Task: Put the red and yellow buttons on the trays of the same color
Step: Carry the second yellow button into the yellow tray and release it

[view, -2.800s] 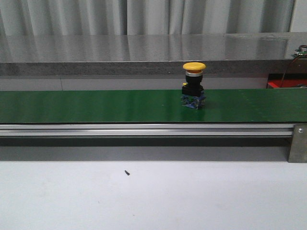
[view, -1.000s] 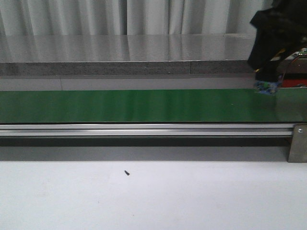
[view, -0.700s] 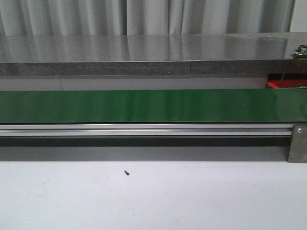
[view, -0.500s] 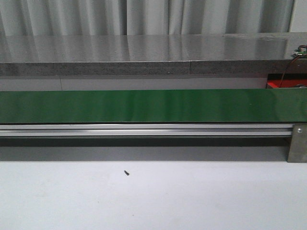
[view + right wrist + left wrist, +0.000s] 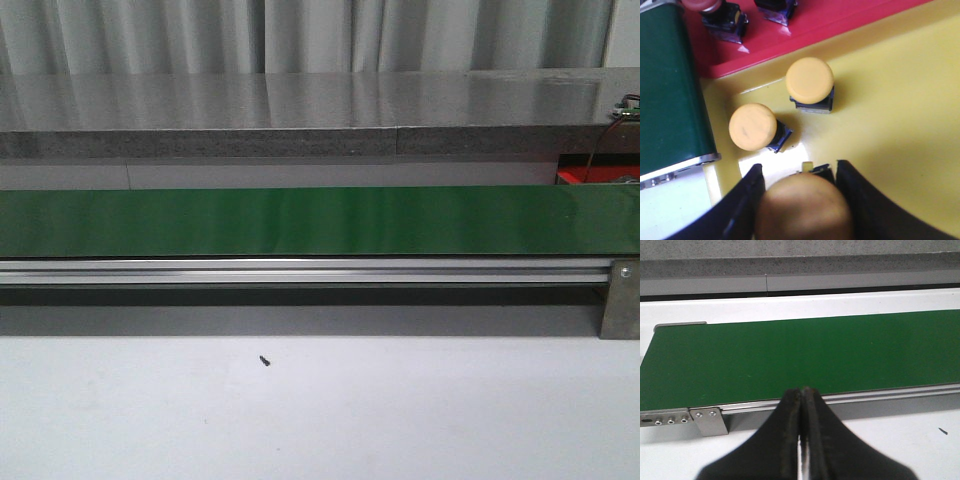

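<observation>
Yellow button (image 5: 802,205) is sitting between the right claw's (image 5: 799,197) black fingers (image 5: 858,200), which are flanking its cap closely on both sides; they are pressing it. That claw is hanging low over the yellow tray (image 5: 900,100), where two more yellow buttons (image 5: 809,80) are standing apart from each other, beside the red tray (image 5: 840,17) and the green belt's (image 5: 665,90) end. Left claw (image 5: 801,440) is hovering clenched, fingers pressed together with nothing between them, above the belt's near rail (image 5: 840,398).
</observation>
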Controlling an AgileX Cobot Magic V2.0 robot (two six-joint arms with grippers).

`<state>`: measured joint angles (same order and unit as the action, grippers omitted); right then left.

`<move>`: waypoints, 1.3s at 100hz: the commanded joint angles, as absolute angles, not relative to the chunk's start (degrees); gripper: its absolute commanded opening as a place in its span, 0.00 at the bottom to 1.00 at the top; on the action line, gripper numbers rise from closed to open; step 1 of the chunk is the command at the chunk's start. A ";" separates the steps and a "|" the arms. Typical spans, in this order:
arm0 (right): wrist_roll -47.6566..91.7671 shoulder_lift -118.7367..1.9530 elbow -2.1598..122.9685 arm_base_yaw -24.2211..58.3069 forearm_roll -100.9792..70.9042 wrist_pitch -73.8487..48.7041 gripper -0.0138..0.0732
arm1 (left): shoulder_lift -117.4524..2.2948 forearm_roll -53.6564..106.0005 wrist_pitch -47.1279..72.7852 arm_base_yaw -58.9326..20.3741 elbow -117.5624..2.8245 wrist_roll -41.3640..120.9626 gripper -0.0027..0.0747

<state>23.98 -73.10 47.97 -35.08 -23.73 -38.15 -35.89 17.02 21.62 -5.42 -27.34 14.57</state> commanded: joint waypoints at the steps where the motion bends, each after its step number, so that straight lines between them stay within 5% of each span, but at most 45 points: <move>1: 23.85 -74.05 49.33 -35.31 -25.31 -35.67 0.42 | -35.89 17.96 17.47 -5.87 -28.82 14.40 0.01; 85: 24.86 -89.63 49.17 -33.32 -25.60 -31.05 0.43 | -35.89 17.96 17.47 -5.87 -28.82 14.40 0.01; 110: 24.86 -88.08 49.17 -33.32 -26.63 -31.34 0.71 | -35.89 17.96 17.47 -5.87 -28.82 14.40 0.01; 130: 24.86 -82.15 49.17 -33.32 -28.05 -31.67 0.72 | -35.89 17.96 17.47 -5.87 -28.82 14.40 0.01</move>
<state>24.41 -86.96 47.97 -33.27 -26.06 -32.33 -35.89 17.02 21.62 -5.42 -27.34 14.57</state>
